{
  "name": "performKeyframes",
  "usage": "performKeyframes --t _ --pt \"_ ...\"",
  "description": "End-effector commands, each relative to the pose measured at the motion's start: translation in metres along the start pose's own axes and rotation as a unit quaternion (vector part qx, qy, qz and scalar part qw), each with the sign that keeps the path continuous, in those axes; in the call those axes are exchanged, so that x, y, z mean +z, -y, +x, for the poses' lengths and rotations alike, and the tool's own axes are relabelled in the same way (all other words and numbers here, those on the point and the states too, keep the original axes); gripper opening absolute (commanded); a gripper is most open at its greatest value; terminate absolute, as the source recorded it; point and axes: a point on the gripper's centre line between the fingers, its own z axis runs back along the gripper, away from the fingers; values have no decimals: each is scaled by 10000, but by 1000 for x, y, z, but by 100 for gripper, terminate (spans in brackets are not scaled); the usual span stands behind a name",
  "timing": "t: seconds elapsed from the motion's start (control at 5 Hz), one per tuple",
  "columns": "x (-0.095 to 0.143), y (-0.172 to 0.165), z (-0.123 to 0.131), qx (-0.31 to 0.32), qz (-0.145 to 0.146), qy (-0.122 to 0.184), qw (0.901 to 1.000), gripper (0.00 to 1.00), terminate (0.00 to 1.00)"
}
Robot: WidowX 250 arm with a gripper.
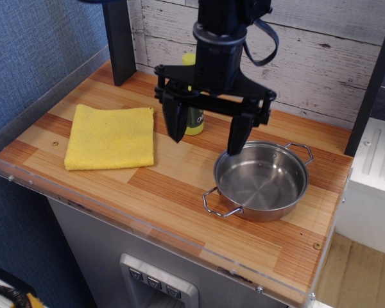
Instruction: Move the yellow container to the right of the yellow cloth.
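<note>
Approach step: tool (205, 136), jaws spread wide and empty, hangs at frame centre before the yellow container (193, 116), right of the yellow cloth (110, 136); next move requires reaching back to straddle it.

The cloth (110, 136) is bright yellow, and the bottle (194, 115) is yellow-green with a dark green label. The pan (262, 181) is shiny silver steel, the fingers (176, 122) black. The bench (173, 186) shows striped orange-brown and pale wood planks.
</note>
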Motion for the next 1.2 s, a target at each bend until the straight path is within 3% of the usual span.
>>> performKeyframes --t 0.0,0.4,0.8,1.0 --pt "22 -22 42 1075 77 421 9933 100 0" --pt "21 -47 80 1700 -50 533 9840 100 0" --pt "18 -55 100 1943 135 681 9785 100 0" --pt "11 -56 112 2032 28 728 9764 100 0"
